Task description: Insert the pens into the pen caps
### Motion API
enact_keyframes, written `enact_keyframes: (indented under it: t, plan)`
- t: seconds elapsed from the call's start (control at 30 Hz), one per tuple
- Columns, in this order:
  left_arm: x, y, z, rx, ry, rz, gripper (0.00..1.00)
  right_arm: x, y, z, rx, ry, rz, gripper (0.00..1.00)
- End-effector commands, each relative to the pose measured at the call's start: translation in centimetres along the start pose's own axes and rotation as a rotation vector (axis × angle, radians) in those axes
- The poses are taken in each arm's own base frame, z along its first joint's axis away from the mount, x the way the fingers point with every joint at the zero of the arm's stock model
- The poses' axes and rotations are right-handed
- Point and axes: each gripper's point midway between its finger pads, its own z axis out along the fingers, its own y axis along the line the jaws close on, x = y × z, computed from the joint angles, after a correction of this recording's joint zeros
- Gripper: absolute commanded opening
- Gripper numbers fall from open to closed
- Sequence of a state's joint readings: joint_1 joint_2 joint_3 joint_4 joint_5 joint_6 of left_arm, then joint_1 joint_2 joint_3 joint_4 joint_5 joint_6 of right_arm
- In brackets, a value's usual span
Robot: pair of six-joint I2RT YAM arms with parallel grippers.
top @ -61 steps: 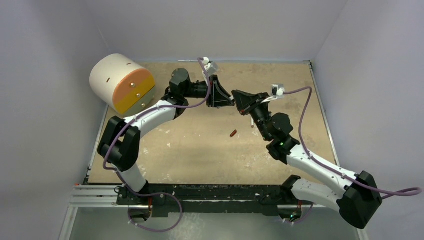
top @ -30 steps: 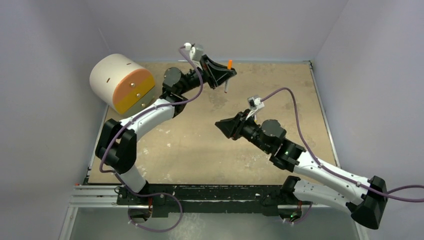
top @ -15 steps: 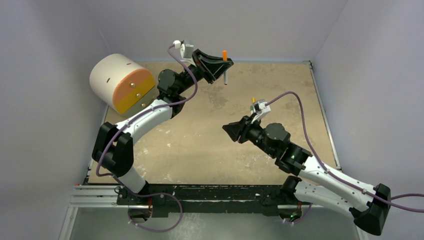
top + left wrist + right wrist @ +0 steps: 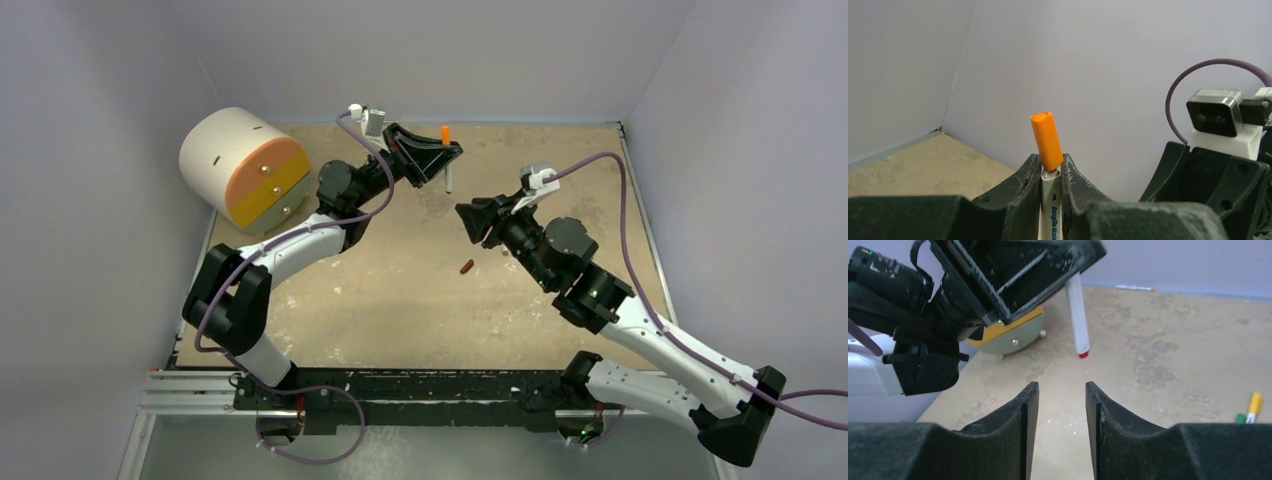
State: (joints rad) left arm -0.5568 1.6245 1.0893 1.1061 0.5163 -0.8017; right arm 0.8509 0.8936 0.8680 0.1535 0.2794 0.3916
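Clamping pen [image 4: 1077, 315] near-upright, orange cap [image 4: 1046, 140] up: left tool [image 4: 1050, 167] | right tool [image 4: 1061, 390]: jaws apart, empty

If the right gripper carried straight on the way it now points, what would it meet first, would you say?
The right gripper would probably meet the red-tipped lower end of the pen held by the left gripper; depth is unclear, so it might slip past.
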Motion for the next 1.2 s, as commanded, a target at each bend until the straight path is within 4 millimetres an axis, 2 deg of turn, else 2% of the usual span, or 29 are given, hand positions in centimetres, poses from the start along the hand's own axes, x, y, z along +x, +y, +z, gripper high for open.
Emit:
enact_keyframes:
  t: [0.0, 0.2, 0.37, 0.8, 1.07, 1.17]
  plan:
    - [-3.0, -2.9, -0.3, 0.052, -0.077, 0.051, 0.0, -4.6, 0.0, -0.7, -0.009, -0.124, -0.054, 0.43]
    - [-3.5, -3.5, -0.3, 0.085, -0.104, 0.027, 0.0, -3.7, 1.0, 0.2, -0.066, -0.097, -0.077, 0.45]
    - [-3.3, -3.9, -0.1, 0.095, -0.101, 0.027, 0.0, -3.9, 1.9, 1.0, -0.105, -0.11, -0.072, 0.45]
    - [-3.8, -5.1, -0.1, 0.114, -0.104, 0.025, 0.0, -4.2, 1.7, 3.4, -0.105, -0.125, -0.087, 0.39]
    - [-3.9, -5.6, -0.2, 0.124, -0.104, 0.019, 0.0, -4.0, 1.2, 3.9, -0.1, -0.123, -0.081, 0.07]
    - [-3.8, -5.6, -0.2, 0.128, -0.1, 0.016, 0.0, -4.0, 1.2, 3.9, -0.106, -0.127, -0.08, 0.03]
